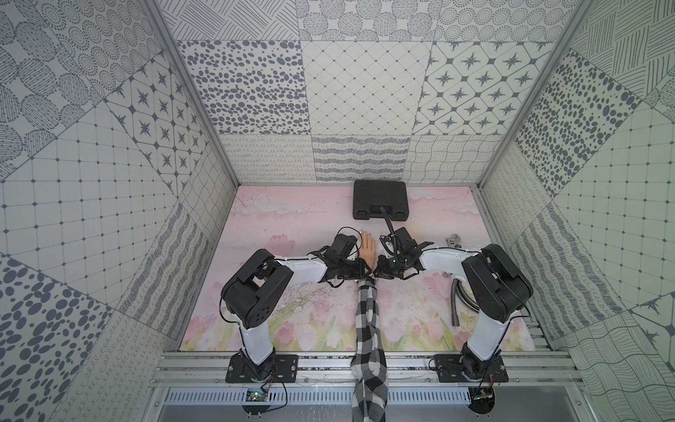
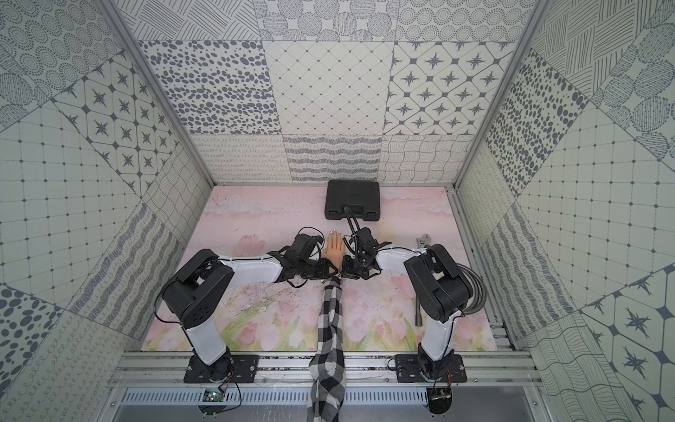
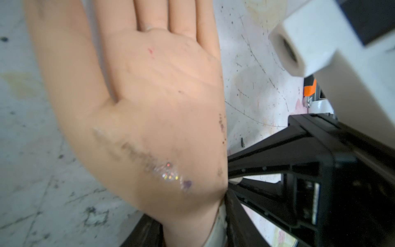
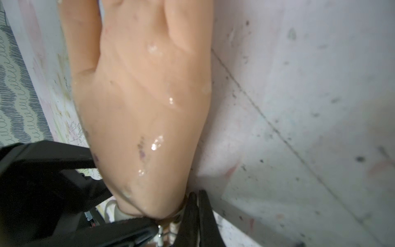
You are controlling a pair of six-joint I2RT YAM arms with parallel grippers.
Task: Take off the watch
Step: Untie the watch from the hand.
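Sleeve (image 1: 369,329) in black-and-white check comes first, running straight away from the front rail. The dummy hand (image 1: 367,250) pokes out of its far end, lying flat with the fingers pointing at the back wall.

The watch (image 3: 219,224) sits right at the hand's wrist, where the sleeve stops. Only a sliver of pale strap and a bit of metal buckle show, and I can't see the dial. The strap runs crosswise to the forearm's length.

Both arms meet at that wrist. The left gripper (image 3: 188,226) comes in from the hand's thumb side with its jaws part-open astride the wrist. I can't tell whether they press on it yet. The right gripper (image 4: 197,205) comes in from the little-finger side with its jaws tight together, apparently nipping the strap by the buckle.

Neither arm is nearer than the other. As the band crosses the wrist, I'd guess the strap must be drawn sideways, away from the hand's little-finger edge, while the left steadies the wrist.

Beyond the hand's fingertips stands a black case (image 1: 380,200), and off the little-finger side lies a wrench (image 1: 453,241). Both are well apart from the hand.
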